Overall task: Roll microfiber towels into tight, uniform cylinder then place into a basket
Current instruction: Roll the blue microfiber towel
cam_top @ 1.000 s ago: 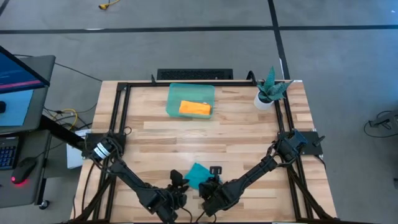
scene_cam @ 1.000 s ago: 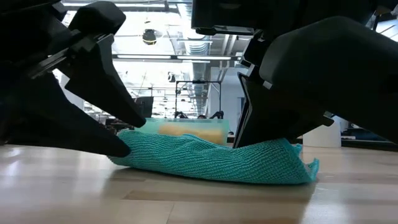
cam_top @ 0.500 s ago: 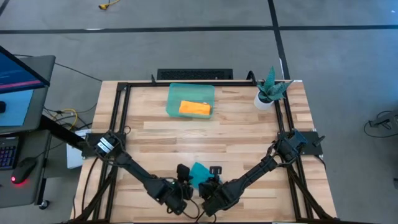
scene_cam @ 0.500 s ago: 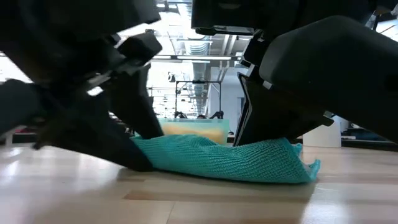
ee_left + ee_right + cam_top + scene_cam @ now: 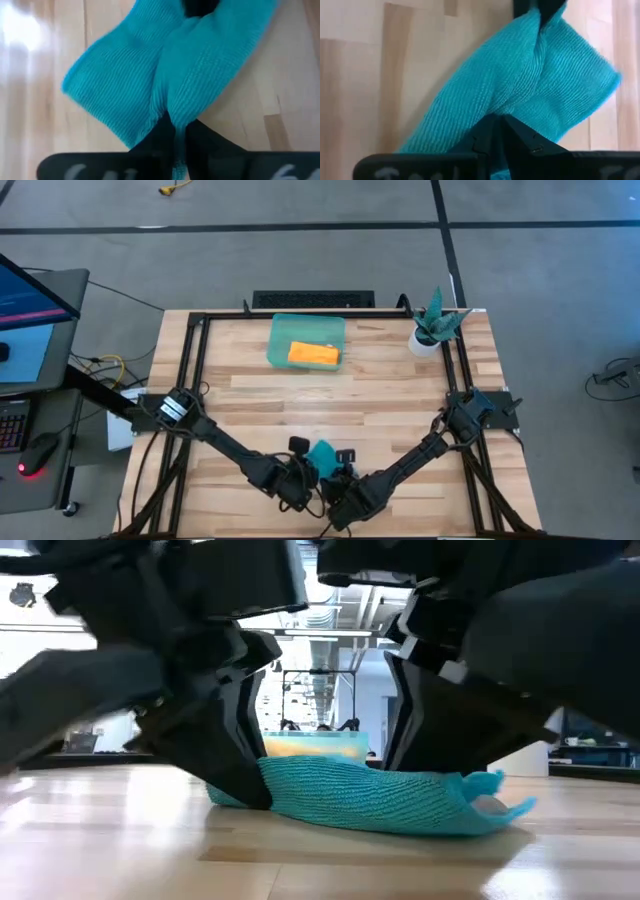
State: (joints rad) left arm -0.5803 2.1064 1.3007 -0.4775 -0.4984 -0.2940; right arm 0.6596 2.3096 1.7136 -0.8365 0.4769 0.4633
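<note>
The teal towel (image 5: 322,454) lies bunched on the wood table near its front edge, between my two grippers. My left gripper (image 5: 303,472) stands at the towel's left end, shut on it. My right gripper (image 5: 340,478) stands at its right part, also shut on it. In the low view the left gripper (image 5: 255,795) and the right gripper (image 5: 398,762) slant down onto the teal towel (image 5: 370,798). The orange towel (image 5: 314,355) lies rolled inside the pale-green basket (image 5: 282,330) at the table's far side. My left gripper pinches a raised fold (image 5: 173,116) at the teal towel's left end between its two fingers. The fingers slant down from the near left. The towel rests on the table, with slack cloth spreading to either side of the fold. My right gripper pinches a bunched fold (image 5: 494,107) of the teal towel between its two fingers, slanting down from the near right. How many layers it has, I cannot tell. The towel lies on the table, and its right corner (image 5: 515,808) sticks out past the fingers.
A white pot with a green plant (image 5: 432,330) stands at the far right corner. A black frame (image 5: 195,370) runs along the table's edges. Bare wood (image 5: 330,405) stretches between the basket and the towel.
My left gripper has moved toward the table's right edge up to the teal towel's left end, turned, and shut on it. The towel's left end has been gathered in toward the middle. The right gripper has kept its place and its hold.
</note>
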